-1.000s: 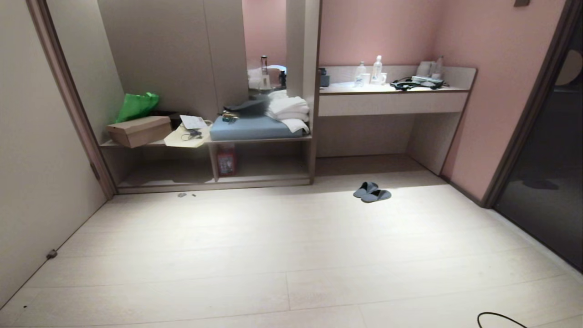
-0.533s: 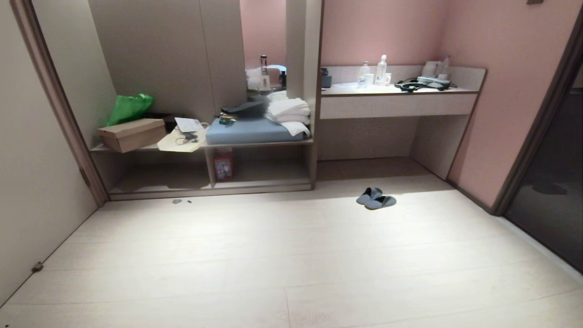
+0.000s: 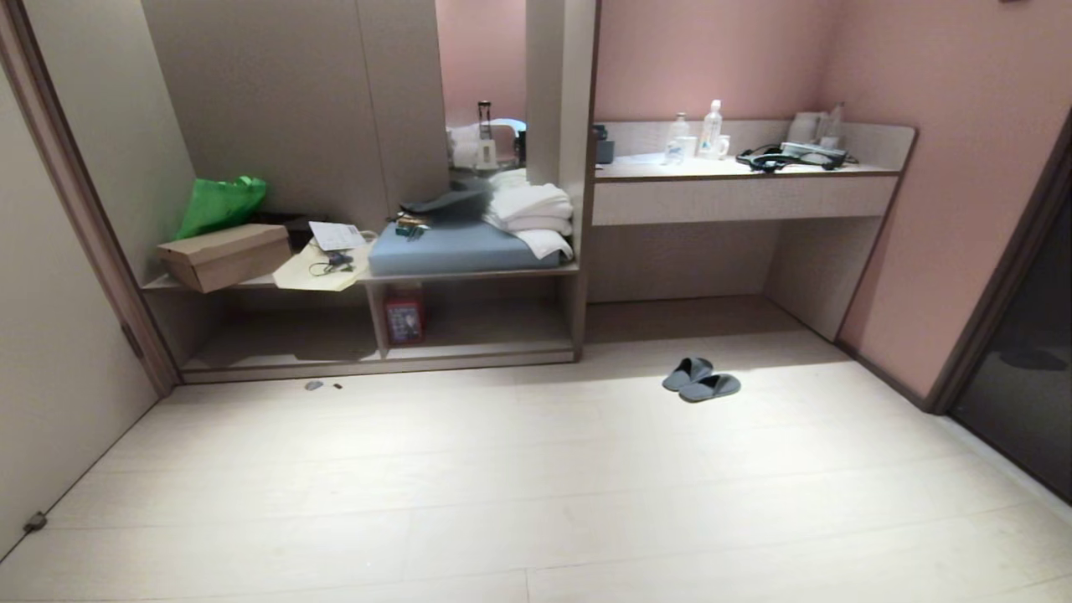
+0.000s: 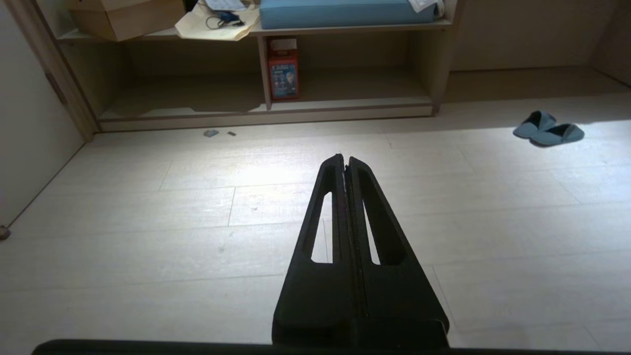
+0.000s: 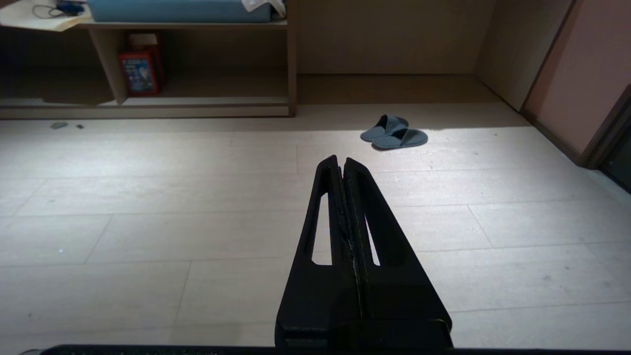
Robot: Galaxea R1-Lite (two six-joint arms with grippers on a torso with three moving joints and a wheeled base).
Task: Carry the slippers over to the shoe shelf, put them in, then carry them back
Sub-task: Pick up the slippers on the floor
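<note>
Left claw [image 4: 345, 160] closed above floor [image 4: 148, 207]; slippers [image 4: 548, 131] side by side, seemingly touching.

I see pale plank floor [image 3: 536, 502] filling the lower frame, with the slippers [image 3: 702, 381] lying touching at centre right and two small scraps [image 3: 322, 386] at centre left, near the shoe shelf [image 3: 377, 356].

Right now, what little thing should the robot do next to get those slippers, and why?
Probably roll the base forward toward the slippers. They lie side by side on the floor in front of the desk counter, well beyond both grippers. The left gripper and right gripper are shut and hold nothing, so reaching now would likely fall short.
</note>
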